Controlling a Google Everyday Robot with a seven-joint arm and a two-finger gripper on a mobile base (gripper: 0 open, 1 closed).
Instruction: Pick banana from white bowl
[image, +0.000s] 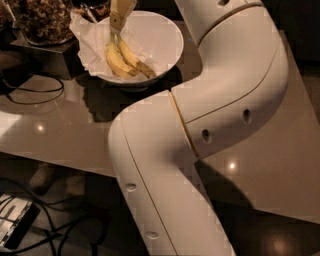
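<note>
The white bowl stands on the table at the top of the camera view, lined with crumpled white paper. Two bananas lie in it, joined at the stem end. The banana is the slimmer, longer one on the right, with a dark brownish tip pointing lower right. The plumper yellow banana lies to its left. My gripper hangs over the bowl's left half, pointing down, with its tip still well above the bananas' stem ends. My white arm fills the middle of the view.
A container of dark brown snacks sits on a dark block at the top left beside the bowl. A black cable loops on the glossy table. The table's front edge runs lower left, with floor cables below.
</note>
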